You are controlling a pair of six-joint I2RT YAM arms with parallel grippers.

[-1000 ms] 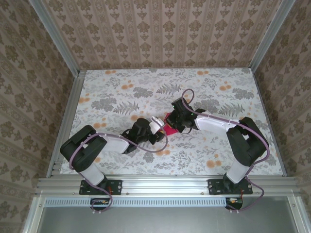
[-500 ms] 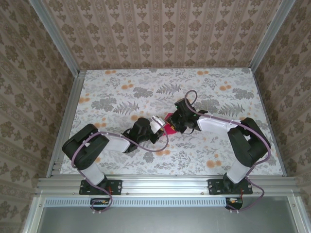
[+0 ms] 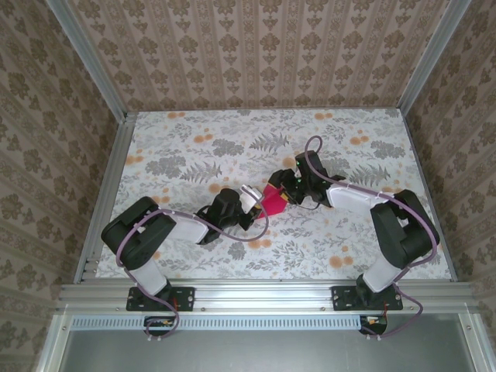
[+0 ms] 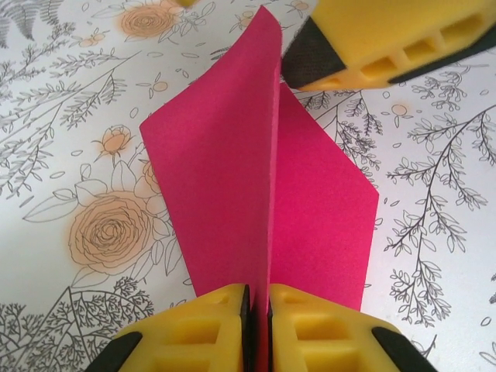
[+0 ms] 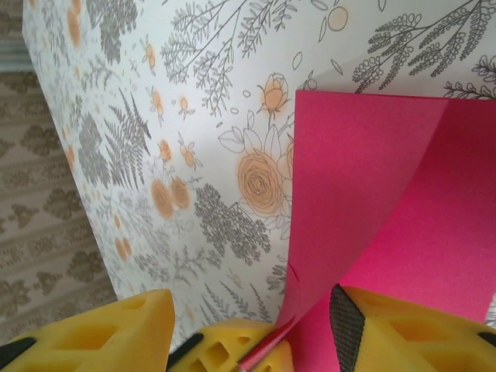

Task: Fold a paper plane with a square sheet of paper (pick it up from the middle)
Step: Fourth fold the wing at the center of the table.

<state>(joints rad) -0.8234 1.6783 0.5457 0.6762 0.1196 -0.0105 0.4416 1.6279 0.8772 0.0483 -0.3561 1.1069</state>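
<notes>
The square sheet of paper [image 3: 273, 203] is magenta-red and folded along a centre crease, standing up off the table [image 3: 194, 139] between the two arms. My left gripper [image 3: 256, 200] is shut on its near end; in the left wrist view the yellow fingers [image 4: 209, 325] pinch the raised crease of the paper [image 4: 232, 170]. My right gripper [image 3: 289, 186] stands open at the paper's far end. In the right wrist view its jaws are wide apart around the paper [image 5: 372, 194], not pinching it. One right finger [image 4: 387, 39] shows at the top of the left wrist view.
Aluminium rails [image 3: 108, 194] and wallpapered walls close in the flower-patterned table on three sides. Both arms reach in to the table's middle, with their cables looping above them.
My right gripper has opened, let go of the paper and drawn back to the right. My left gripper has closed on the crease. More of the paper now shows between the two.
</notes>
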